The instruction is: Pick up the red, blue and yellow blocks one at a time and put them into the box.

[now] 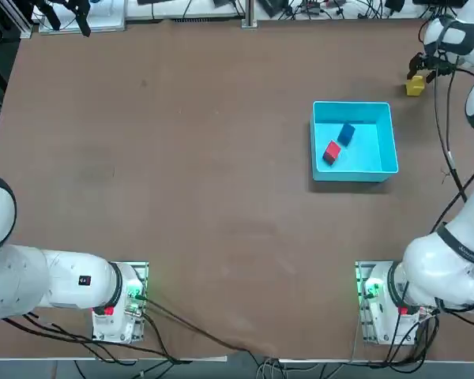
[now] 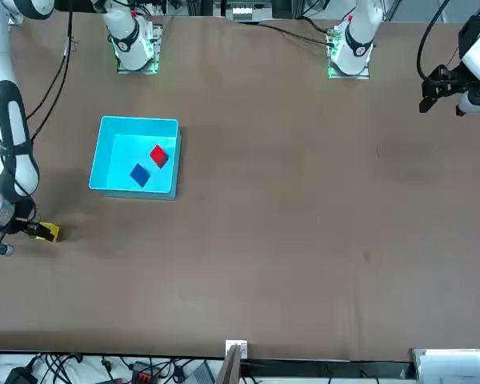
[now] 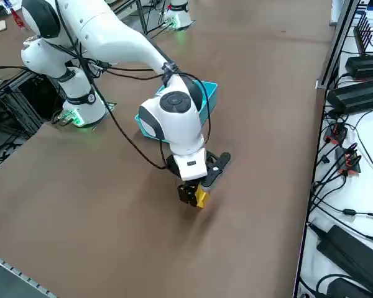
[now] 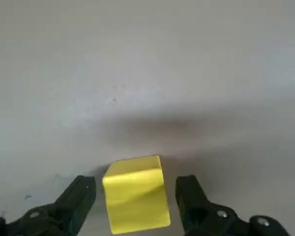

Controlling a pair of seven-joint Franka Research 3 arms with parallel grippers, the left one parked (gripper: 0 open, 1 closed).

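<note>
My arm's shell is smooth, glossy white plastic that catches the light. My claw has black matt fingers that look like hard plastic. The yellow block between them is plain and smooth with a dull sheen. The worktop is a brown, matt sheet, faintly scuffed. The box looks like thin, smooth cyan plastic; the red block and blue block in it are plain and matt.

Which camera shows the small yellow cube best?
The right wrist view: the small yellow cube fills the gap between the open right gripper's fingers. Top and front views show a speck; in the right side view the gripper half hides it.
</note>
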